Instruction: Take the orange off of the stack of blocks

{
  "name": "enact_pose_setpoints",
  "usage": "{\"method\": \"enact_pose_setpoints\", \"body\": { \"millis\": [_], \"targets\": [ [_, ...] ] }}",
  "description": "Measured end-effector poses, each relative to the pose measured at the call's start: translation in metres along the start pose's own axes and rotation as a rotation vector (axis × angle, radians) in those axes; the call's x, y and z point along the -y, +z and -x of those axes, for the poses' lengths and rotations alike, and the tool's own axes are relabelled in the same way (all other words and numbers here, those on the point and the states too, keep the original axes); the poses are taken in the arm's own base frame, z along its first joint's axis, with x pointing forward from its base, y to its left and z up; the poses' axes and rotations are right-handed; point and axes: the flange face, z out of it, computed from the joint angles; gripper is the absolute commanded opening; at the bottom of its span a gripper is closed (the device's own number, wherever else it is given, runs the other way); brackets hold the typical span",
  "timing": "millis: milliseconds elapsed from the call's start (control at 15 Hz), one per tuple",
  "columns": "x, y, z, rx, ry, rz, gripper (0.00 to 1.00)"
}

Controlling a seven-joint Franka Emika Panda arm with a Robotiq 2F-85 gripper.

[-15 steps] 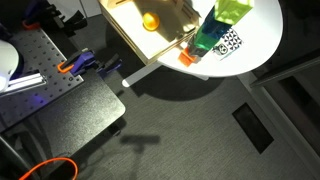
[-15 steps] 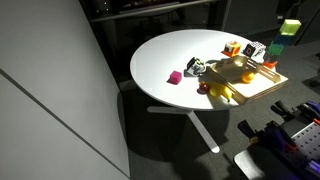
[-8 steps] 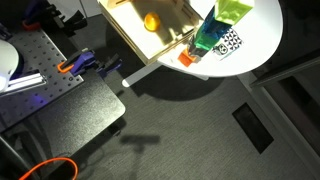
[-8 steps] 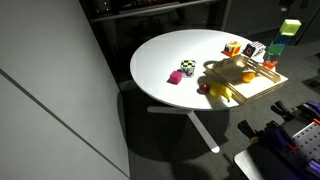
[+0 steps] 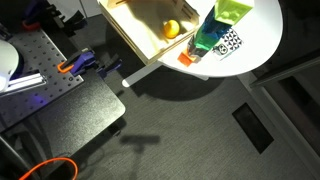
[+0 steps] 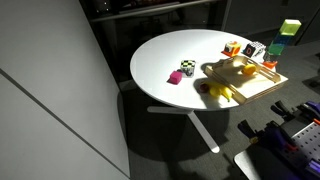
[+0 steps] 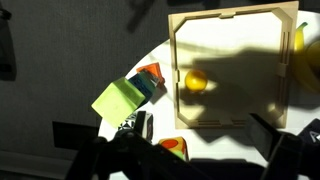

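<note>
The orange [image 5: 171, 29] lies loose inside the pale wooden tray [image 5: 132, 38], not on the stack. It also shows in the wrist view [image 7: 195, 80] inside the tray [image 7: 225, 15]. The stack of blocks [image 5: 220, 28], yellow-green on top and green and teal-blue below, stands beside the tray with an orange-red piece [image 5: 186, 58] at its foot. In the wrist view the stack [image 7: 124, 96] is left of the tray. My gripper [image 7: 203, 155] is open and empty, with dark fingers at the bottom of the wrist view, above the tray's near edge.
The round white table [image 6: 165, 55] carries a pink cube [image 6: 174, 77], a checkered cube [image 6: 187, 69], and a yellow object [image 6: 222, 92] beside the tray [image 6: 250, 88]. An orange-and-green block [image 7: 172, 147] lies near my fingers. The stack [image 6: 286, 38] stands at the table's edge.
The orange has rolled across the tray toward the stack side. The stack has not moved.
</note>
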Motion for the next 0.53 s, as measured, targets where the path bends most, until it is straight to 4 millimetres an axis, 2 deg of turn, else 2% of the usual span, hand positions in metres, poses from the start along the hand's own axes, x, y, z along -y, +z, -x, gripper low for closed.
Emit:
{"method": "enact_pose_setpoints", "body": {
  "millis": [333, 533],
  "targets": [
    [0.008, -0.02, 0.006, -0.044, 0.012, -0.057, 1.0],
    [0.009, -0.018, 0.006, -0.041, 0.011, -0.057, 1.0]
  ]
}}
